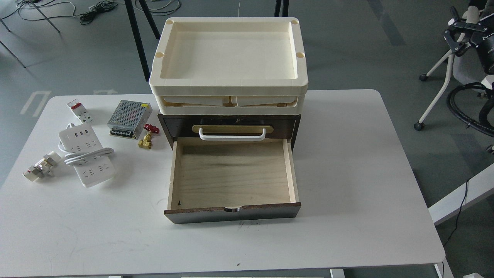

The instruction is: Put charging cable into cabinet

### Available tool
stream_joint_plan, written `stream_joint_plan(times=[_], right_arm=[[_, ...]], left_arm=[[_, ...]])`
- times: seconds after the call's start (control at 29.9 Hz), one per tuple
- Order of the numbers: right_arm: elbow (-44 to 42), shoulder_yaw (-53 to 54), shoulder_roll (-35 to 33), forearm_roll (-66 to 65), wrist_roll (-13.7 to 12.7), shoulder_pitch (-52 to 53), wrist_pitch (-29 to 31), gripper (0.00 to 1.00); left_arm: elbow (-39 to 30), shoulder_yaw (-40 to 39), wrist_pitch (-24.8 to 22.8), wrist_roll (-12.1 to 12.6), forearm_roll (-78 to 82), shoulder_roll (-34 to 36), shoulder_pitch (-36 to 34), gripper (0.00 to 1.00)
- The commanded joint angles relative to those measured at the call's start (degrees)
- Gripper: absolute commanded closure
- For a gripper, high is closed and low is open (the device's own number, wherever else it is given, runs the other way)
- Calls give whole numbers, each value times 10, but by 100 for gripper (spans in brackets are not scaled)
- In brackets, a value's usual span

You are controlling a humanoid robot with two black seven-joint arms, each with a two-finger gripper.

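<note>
The charging cable (82,144) is a long white power strip with its thick white cord looped across its middle. It lies on the left part of the white table (366,173). The cabinet (230,125) is a small dark-brown drawer unit at the table's middle. Its lower pale plywood drawer (231,175) is pulled out and holds nothing. The upper drawer with the white bar handle (232,135) is shut. My right gripper (453,29) hangs open and empty off the table at the far upper right. My left gripper is out of view.
Stacked cream plastic trays (230,83) sit on top of the cabinet. A perforated silver box (129,113), a small white block with a red mark (78,110), a brass valve (146,140) and a small white fitting (39,166) lie around the power strip.
</note>
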Motion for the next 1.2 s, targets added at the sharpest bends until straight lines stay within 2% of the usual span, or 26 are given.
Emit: stream_joint_plan(times=[0.0,0.1,0.23,0.53,0.7,0.84,0.97,1.17], right_arm=[[1,6,-20,1,0,-12,0,0],[1,18,-28,1,0,-34,0,0],[2,25,-36,1,0,-56,0,0],[-2,25,-42,1,0,-71,0,0],[-3,25,-35,1,0,-79,0,0],[-1,25,-26,1,0,-81,0,0],[-1,25,-26,1,0,-82,0,0],[-4,26,-28,0,0,-85,0,0]], left_arm=[[-48,0,0,0,137,35,0,0],[-78,6,0,0,235,65,0,0],[-95,40,0,0,435,58,1,0],[-86,218,0,0,720,56,3,0],[-32,310,0,0,788,39,-2,1],[21,317,0,0,806,-40,-9,2],[103,320,0,0,806,-108,-17,2],[164,325,0,0,806,-161,-24,3]])
